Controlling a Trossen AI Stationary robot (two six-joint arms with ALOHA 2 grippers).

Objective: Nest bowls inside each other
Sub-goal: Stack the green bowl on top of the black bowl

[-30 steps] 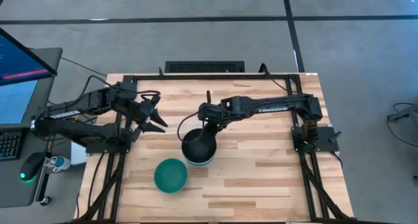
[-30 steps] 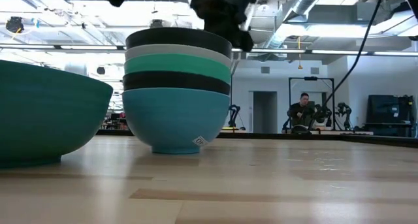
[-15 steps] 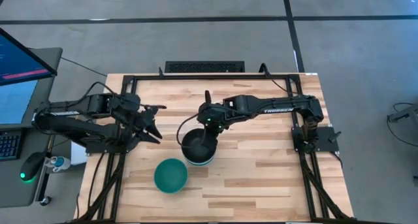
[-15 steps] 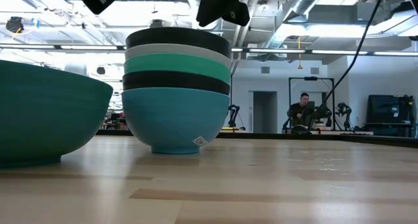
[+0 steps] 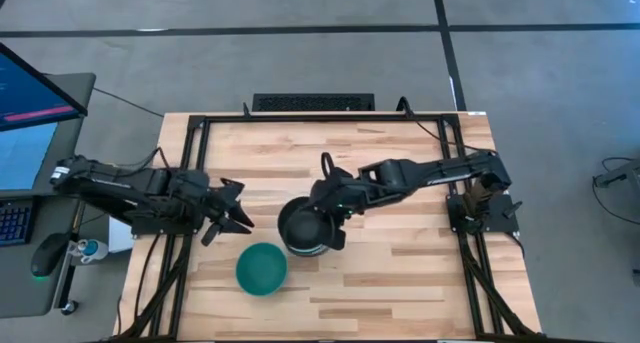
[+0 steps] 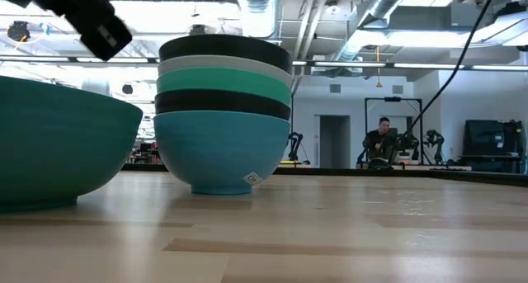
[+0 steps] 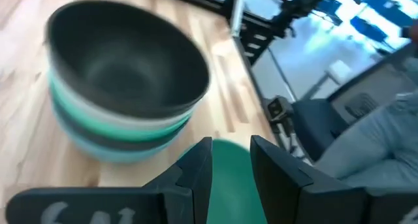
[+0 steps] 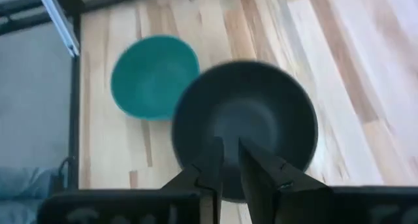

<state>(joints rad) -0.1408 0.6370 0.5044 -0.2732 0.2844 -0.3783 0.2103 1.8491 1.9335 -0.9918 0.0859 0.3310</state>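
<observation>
A stack of five nested bowls (image 5: 300, 230) stands mid-table on its blue bottom bowl; above that come black, light cyan, white and a black one on top (image 6: 223, 45). A dark teal bowl (image 5: 262, 268) sits alone on its base, nearer the table's near edge and left of the stack. My left gripper (image 5: 238, 216) hovers open, left of the stack and just beyond the teal bowl (image 7: 228, 178). My right gripper (image 5: 334, 230) hangs above the right side of the stack's top black bowl (image 8: 245, 119), with a narrow gap between its fingers. It touches nothing.
Bare wooden tabletop (image 5: 400, 273) lies to the right of the bowls and toward the near edge. A black frame rail (image 5: 190, 183) runs along the table's left side under my left arm. A person sits far back in the room (image 6: 381, 139).
My right gripper has risen off the stack's top bowl, out of the low view, and shifted toward the near edge over the stack. My left gripper has swung toward the near edge and come lower, closer to the teal bowl. The bowls have stayed put.
</observation>
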